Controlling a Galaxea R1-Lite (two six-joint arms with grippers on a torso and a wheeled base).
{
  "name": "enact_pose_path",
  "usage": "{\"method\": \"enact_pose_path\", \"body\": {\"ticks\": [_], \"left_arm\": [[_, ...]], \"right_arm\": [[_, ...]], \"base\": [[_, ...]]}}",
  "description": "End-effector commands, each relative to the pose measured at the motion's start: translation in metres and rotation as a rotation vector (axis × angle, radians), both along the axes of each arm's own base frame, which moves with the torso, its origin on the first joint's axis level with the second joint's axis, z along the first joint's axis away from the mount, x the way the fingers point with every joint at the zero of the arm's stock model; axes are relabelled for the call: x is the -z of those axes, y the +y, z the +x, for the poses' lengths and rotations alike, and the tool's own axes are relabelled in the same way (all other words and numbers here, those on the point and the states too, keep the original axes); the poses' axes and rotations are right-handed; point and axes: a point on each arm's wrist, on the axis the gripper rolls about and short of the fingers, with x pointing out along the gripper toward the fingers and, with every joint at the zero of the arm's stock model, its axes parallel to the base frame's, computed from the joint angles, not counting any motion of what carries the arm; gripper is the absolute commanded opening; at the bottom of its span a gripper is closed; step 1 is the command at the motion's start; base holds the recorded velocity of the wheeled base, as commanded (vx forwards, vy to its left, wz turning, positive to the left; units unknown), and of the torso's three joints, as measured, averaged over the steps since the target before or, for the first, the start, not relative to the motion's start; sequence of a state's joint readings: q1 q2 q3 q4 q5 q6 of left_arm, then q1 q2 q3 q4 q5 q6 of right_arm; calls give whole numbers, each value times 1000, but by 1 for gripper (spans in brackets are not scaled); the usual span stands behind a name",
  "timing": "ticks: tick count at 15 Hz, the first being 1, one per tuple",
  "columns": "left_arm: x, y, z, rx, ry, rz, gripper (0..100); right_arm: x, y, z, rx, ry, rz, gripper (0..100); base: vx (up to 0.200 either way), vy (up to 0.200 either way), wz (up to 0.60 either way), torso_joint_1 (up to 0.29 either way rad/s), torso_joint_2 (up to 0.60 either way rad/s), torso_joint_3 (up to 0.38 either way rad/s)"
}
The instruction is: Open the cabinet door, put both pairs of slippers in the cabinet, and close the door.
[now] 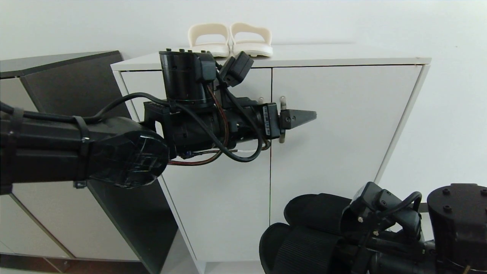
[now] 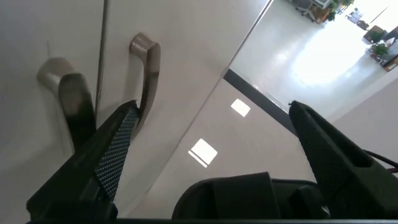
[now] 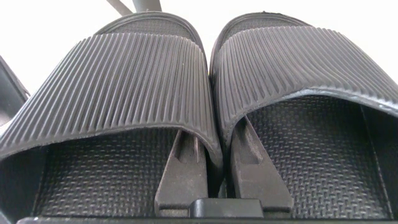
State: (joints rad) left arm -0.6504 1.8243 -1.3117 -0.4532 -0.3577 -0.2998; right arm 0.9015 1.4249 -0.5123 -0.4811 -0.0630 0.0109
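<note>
The white cabinet (image 1: 335,125) has both doors shut, with two metal handles (image 1: 282,104) at the centre seam. My left gripper (image 1: 310,115) is open and level with the right door's handle (image 2: 146,68). One of its fingers (image 2: 115,149) is just beside that handle, and the other stands well off from the door. A cream pair of slippers (image 1: 230,40) rests on the cabinet top. My right gripper (image 3: 212,183) is shut on the black pair of slippers (image 1: 304,236), low in front of the right door. It has one finger (image 3: 183,177) inside each slipper, pinching their inner sides together.
A dark, glossy cabinet (image 1: 76,76) adjoins the white one on the left. A white wall rises behind and to the right. My left arm stretches across the left door.
</note>
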Motion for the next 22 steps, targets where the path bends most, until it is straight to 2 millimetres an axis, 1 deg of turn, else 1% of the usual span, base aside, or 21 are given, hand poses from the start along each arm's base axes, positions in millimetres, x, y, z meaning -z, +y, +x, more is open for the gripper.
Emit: {"method": "enact_pose_path", "body": {"ticks": [1,4,5,9,11,14,16,19,22], "left_arm": [[5,-5,7,-8,7,7,100],[7,-6,9,-9,8,9,100],[7,-6,9,-9,8,9,0],[6,-5,6,-8,8,9,0],[4,-2,-7,8,9,12,0],[5,3,-36,51,0,11,0],[3,5,-49,72,-18,-2,0],[-2,11,-64,88,-30,-9,0],[-1,23,-75,37,-44,6,0]], "right_arm": [[1,0,0,-1,2,-2,0],[1,0,0,-6,-7,-10,0],[1,0,0,-6,-7,-10,0],[3,-1,-2,-26,8,-10,0],[4,-7,-9,-115,35,22,0],[5,-17,-19,-230,25,28,0],[7,-17,-19,-235,24,19,0],[8,-16,-19,-233,28,16,0],[9,-17,-19,-238,30,12,0]], "base": [[0,0,0,0,0,0],[0,0,0,0,0,0],[0,0,0,0,0,0],[0,0,0,0,0,0],[0,0,0,0,0,0],[0,0,0,0,0,0],[0,0,0,0,0,0],[0,0,0,0,0,0],[0,0,0,0,0,0]]}}
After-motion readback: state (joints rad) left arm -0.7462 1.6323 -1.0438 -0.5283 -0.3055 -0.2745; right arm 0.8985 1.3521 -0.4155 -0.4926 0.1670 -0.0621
